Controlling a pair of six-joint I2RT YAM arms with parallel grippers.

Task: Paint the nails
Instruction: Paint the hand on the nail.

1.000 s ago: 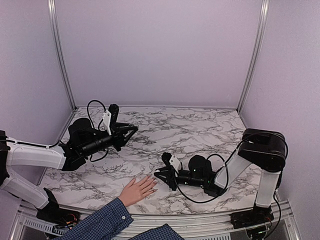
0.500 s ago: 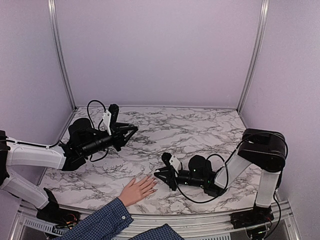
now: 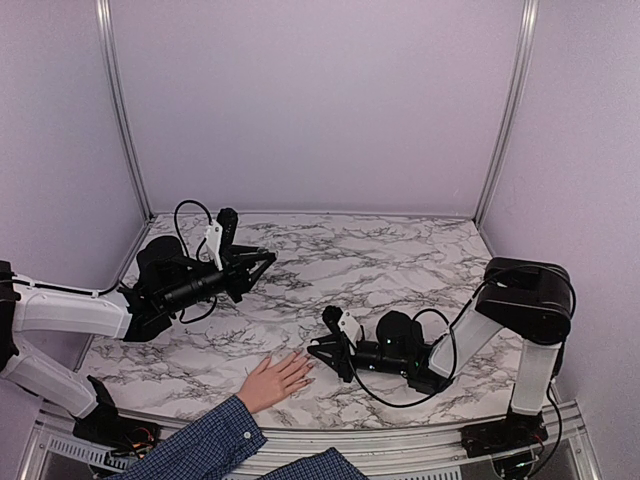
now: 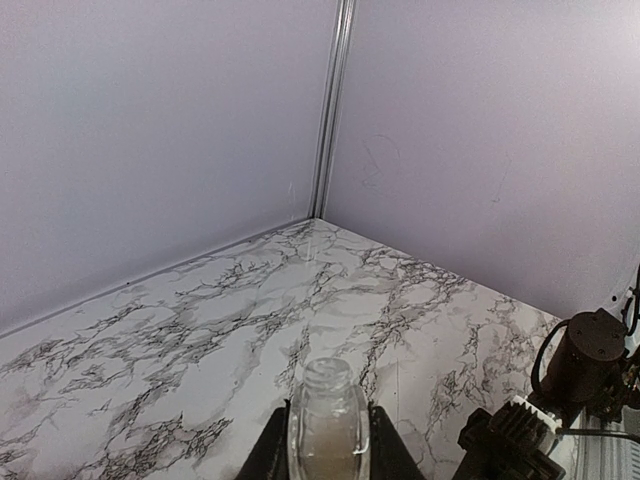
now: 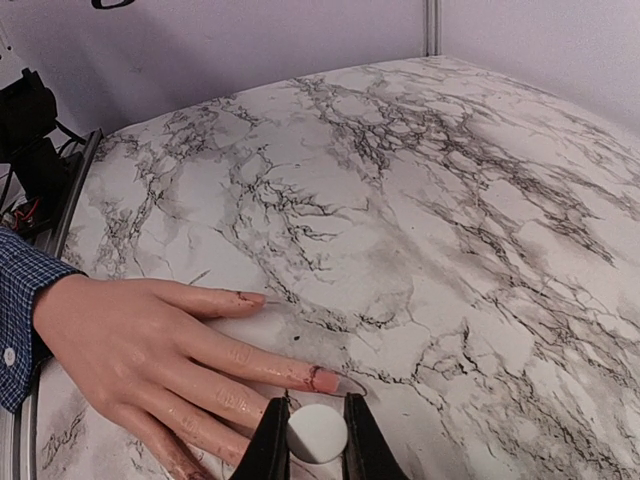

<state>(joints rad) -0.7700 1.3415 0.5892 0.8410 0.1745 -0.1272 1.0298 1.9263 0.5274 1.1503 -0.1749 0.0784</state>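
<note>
While the left gripper [image 3: 257, 262] keeps out of the way at the far left, clamped on a small clear bottle [image 4: 327, 420] whose neck stands uncapped, the painting falls to the right gripper [image 5: 312, 438]. Its jaws are closed on a round white cap [image 5: 317, 432], likely the brush's handle; the brush itself is hidden below it. The hand [image 5: 140, 345] lies flat on the table [image 5: 450, 250] at the near edge, fingers spread and pointing toward that gripper, a plaid sleeve [image 5: 20, 300] at the wrist. Two nails [image 5: 322, 379] show in the right wrist view and both look reddish, so they seem already coated; the nearer fingers run under the jaws and their tips cannot be seen. The step in hand appears to be brushing, with the cap hovering just beside the long finger's tip. Next the brush should go to a fingertip not yet done, with a light, short stroke along the nail. A fresh dip in the bottle may be needed first, and that means bringing the two arms together.
</note>
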